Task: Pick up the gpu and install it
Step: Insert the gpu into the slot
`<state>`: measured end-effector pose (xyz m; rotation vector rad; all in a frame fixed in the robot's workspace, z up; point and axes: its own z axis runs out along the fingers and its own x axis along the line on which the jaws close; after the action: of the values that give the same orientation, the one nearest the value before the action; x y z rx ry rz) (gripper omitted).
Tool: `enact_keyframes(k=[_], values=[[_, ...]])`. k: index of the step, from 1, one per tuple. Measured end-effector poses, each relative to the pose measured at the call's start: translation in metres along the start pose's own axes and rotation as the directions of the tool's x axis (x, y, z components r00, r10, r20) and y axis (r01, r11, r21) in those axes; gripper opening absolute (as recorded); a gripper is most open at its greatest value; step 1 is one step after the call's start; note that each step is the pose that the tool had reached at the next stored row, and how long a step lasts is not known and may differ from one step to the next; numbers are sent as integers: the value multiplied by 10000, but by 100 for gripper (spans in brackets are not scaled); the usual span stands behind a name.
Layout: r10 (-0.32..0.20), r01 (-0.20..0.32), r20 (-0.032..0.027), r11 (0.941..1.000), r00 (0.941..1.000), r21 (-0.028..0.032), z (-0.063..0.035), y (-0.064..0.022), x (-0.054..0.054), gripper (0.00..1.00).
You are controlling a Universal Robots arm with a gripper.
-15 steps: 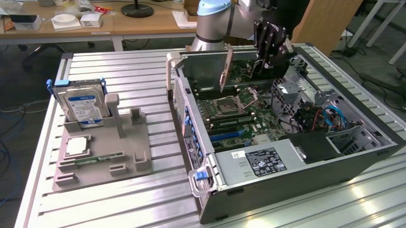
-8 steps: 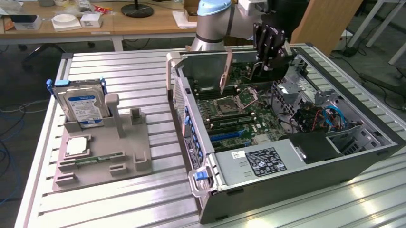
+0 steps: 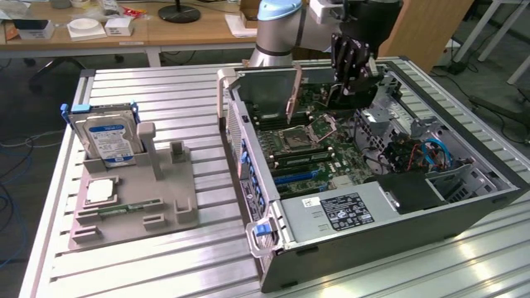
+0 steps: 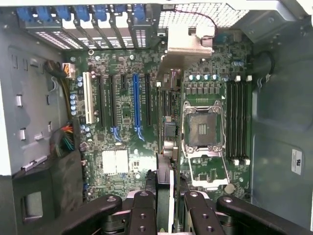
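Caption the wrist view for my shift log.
Claw grips the gpu edge-on over the motherboard inside the open computer case.

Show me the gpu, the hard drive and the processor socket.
gpu (image 4: 166,171): wrist view, on the card's thin edge.
hard drive (image 3: 108,138): exterior view, on its blue-white label.
processor socket (image 4: 203,126): wrist view, on its open centre.

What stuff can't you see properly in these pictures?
- The gpu faces: wrist view, it's edge-on, near end between fingers.
- The board strip under the gpu: wrist view, the gpu hides it.
- The hard drive label words: exterior view, too small.
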<state>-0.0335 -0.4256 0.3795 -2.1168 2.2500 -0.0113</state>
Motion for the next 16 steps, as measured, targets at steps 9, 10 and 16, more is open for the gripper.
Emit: enact_keyframes(k=[9, 10, 16], values=[[54, -54, 15, 10000, 10000, 2, 63, 5, 4, 27], [55, -55, 19, 10000, 10000, 2, 78, 6, 5, 27], [34, -34, 23, 10000, 10000, 0, 172, 17, 78, 27]])
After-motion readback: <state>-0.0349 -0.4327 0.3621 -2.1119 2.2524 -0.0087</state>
